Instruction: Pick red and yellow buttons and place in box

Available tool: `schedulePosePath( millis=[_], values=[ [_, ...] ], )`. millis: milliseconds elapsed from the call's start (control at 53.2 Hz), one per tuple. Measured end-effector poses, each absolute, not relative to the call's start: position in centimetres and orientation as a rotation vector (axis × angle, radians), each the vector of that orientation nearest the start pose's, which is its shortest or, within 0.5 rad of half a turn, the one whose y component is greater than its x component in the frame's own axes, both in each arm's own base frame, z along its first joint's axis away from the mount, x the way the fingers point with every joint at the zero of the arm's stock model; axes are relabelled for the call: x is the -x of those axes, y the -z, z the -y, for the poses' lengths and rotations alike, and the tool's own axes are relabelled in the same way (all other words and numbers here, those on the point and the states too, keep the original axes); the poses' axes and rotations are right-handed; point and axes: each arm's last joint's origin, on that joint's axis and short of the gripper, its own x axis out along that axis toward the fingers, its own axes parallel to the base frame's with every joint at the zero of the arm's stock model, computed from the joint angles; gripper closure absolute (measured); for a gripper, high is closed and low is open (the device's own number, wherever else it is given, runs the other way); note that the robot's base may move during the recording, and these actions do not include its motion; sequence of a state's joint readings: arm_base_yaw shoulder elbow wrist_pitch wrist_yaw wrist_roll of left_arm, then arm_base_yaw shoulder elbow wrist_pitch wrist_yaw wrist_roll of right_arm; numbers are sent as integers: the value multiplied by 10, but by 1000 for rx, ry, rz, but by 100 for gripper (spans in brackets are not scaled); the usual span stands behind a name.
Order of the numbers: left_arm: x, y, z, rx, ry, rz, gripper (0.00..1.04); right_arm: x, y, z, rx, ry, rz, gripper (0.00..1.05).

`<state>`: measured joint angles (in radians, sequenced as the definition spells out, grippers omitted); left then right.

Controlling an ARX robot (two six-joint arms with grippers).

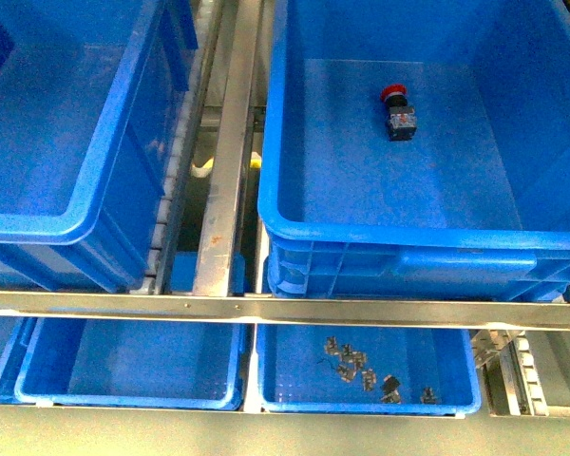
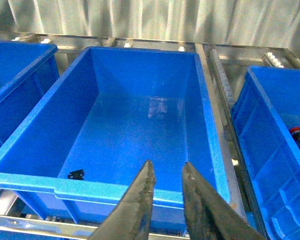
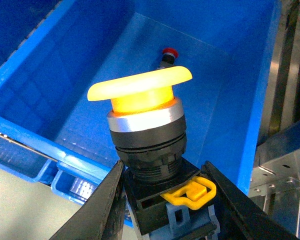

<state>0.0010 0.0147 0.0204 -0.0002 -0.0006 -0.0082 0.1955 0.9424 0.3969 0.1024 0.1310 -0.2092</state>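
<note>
Your right gripper (image 3: 162, 200) is clamping a yellow button (image 3: 142, 90) by its black body, one finger on each side, with the cap standing upright above the fingers and a small yellow clip (image 3: 190, 192) showing at the base. In the right wrist view the button is hanging in front of the box (image 3: 75, 167), and a red button (image 3: 168, 55) is lying further in on the box floor. The front view is showing you that same red button (image 1: 396, 109) on its side in the right-hand box (image 1: 399, 233), toward the far part of the floor, with nothing else beside it; neither arm is appearing in that view. Your left gripper (image 2: 165, 172) is holding nothing, its two dark fingers standing slightly apart with a narrow gap, and it is hovering well short of the left bin (image 2: 105, 187). That bin is carrying only a small black piece (image 2: 76, 174) near its front wall. Below the metal rail (image 1: 266, 309), two shallow trays are sitting side by side, and the right tray (image 1: 361, 404) is holding a scatter of small metal parts (image 1: 356, 366).
</note>
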Motion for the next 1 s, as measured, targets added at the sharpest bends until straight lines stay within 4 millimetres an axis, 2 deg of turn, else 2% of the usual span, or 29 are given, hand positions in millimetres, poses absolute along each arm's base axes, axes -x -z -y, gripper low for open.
schedulePosePath(
  millis=[132,245,357,489,527,602,696,828,846,997],
  values=[
    [-97,-169,0,8,-1,6,61,-202,-192,-37,277,-130,-441,68],
    [-97,-169,0,8,-1,6,43,-227,-185,-40,287,-134,-444,68],
    [-97,-169,0,8,-1,6,25,-265,-176,-40,293,-114,-450,68],
    [-97,-169,0,7,-1,6,6,-325,-161,-38,320,-66,-493,68],
    [-97,-169,0,7,-1,6,7,-340,-156,-37,326,-52,-508,68],
    [-97,-169,0,7,-2,6,8,-391,-137,-35,339,9,-564,68],
    [-97,-169,0,7,-1,6,8,-430,-125,-33,343,53,-592,68],
    [-97,-169,0,7,-2,6,8,-475,-112,-31,351,105,-614,68],
    [-97,-169,0,7,-1,6,8,-488,-108,-30,354,120,-620,68],
    [-97,-169,0,7,-1,6,8,-518,-101,-27,358,142,-641,68]
  ],
)
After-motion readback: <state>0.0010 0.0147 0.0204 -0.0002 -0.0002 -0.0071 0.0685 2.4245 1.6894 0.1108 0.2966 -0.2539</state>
